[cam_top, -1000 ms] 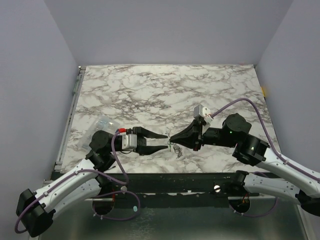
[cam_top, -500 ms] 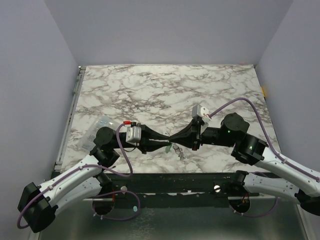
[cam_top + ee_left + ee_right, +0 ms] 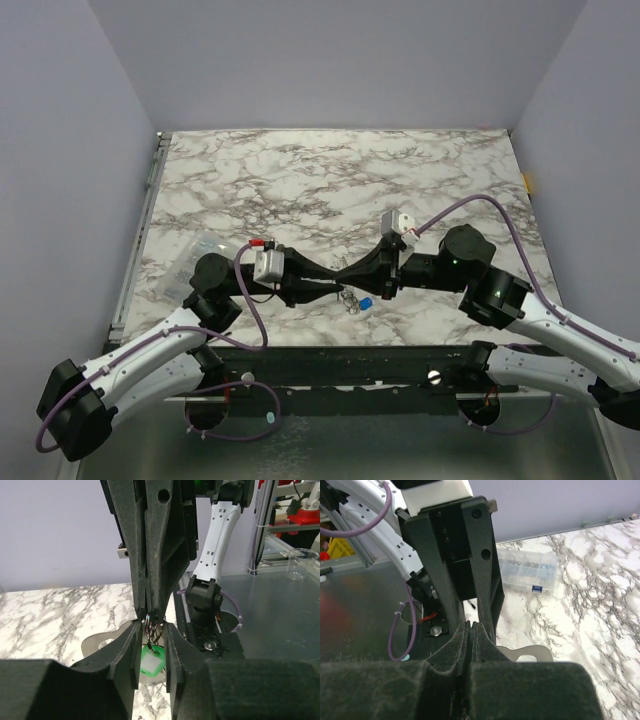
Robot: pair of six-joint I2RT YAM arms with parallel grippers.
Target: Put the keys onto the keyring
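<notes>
Two keys hang together. The green key (image 3: 151, 661) hangs from a few small wire rings (image 3: 152, 624), and the blue key (image 3: 366, 302) seems to hang from them too, just right of where the two claws meet. The right claw (image 3: 471, 624) is pressed fully together, and its tips pinch the wire rings from above. The left claw (image 3: 333, 290) stands at a narrow gap with one finger close on each side of the green key. Whether those fingers actually press the key cannot be told.

The keyring (image 3: 97, 642), a flat grey loop, shows just behind the left claw's finger and seems to hang with the keys. A small tangle of silvery chain (image 3: 349, 297) hangs beside the blue key, under the claw tips.

Both arms reach inward, high over the near middle of the tabletop, and meet tip to tip. The left arm rises from its base at the lower left, folds at the elbow and stretches its forearm to the right, roughly level. The right arm mirrors it from the lower right, bending near the tabletop's front edge and pointing left and slightly downward.

A clear box (image 3: 200, 248) lies by the left arm's elbow, well apart from the keys.
</notes>
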